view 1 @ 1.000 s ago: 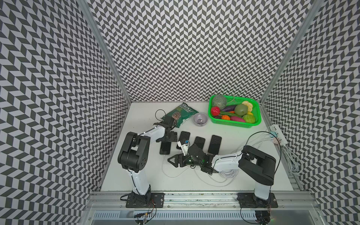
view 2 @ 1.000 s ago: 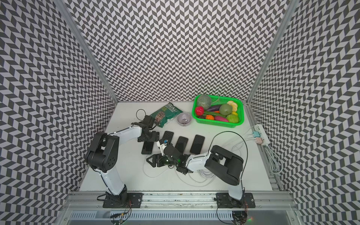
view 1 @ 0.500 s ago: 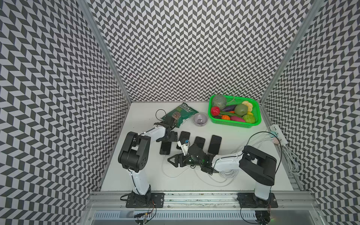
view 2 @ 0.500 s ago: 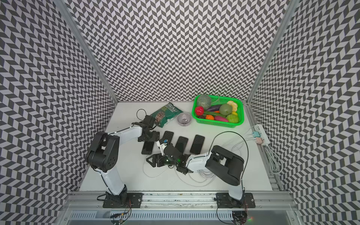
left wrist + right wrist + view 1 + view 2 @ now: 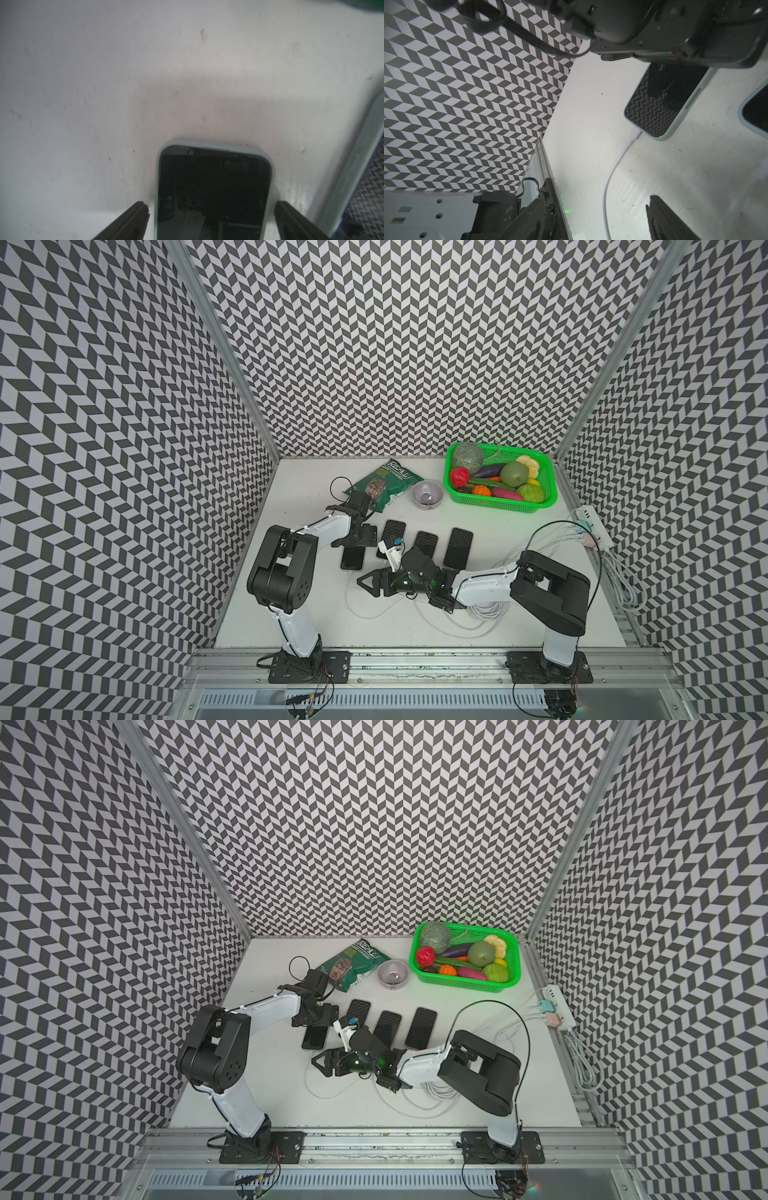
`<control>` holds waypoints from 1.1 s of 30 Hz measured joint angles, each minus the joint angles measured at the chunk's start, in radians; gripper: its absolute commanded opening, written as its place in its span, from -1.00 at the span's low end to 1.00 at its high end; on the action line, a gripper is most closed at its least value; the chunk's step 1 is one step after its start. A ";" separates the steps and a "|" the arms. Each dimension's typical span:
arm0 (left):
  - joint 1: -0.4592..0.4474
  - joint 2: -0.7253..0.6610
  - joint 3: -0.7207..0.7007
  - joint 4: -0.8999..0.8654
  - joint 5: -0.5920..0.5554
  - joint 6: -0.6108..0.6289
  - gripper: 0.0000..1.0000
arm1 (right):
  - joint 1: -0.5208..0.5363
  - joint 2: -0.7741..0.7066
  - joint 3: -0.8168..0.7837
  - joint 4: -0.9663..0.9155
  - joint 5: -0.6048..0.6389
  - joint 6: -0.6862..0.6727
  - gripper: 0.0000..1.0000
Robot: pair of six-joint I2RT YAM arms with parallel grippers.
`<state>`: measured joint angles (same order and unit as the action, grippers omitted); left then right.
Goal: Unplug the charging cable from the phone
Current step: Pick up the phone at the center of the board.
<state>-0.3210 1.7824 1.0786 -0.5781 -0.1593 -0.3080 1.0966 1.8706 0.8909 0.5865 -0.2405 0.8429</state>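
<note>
left end effector [image 5: 209,216] barely narrowed, apparently straddling the phone [image 5: 214,191], cable [image 5: 614,166] attached.

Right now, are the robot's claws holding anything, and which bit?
Nothing is held. The left gripper is open, a finger on each side of the phone without pinching. The right gripper is open over the white cable.

We're looking at a robotics lab cell: chevron-patterned walls [image 5: 374,344], aluminium frame rail [image 5: 415,655], white table [image 5: 340,618] for two bolted-down arms.
</note>
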 measured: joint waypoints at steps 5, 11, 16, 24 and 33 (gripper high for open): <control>0.000 0.001 -0.003 0.001 0.018 0.006 0.64 | 0.000 0.000 0.000 0.012 -0.004 0.008 0.57; 0.002 0.006 0.003 0.001 0.022 0.023 0.06 | 0.001 0.000 0.000 0.023 -0.007 0.014 0.58; 0.011 0.006 0.004 0.002 0.023 0.023 -0.48 | 0.001 0.003 0.000 0.029 -0.008 0.016 0.58; 0.060 -0.013 -0.011 0.019 0.049 0.018 -1.00 | 0.013 0.062 0.035 0.018 -0.011 0.019 0.58; 0.080 -0.055 -0.040 0.024 0.080 0.018 -1.00 | 0.016 0.140 0.131 -0.015 -0.010 0.018 0.56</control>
<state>-0.2413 1.7271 1.0386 -0.5545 -0.0792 -0.2901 1.1130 2.0102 1.0218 0.5713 -0.2508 0.8604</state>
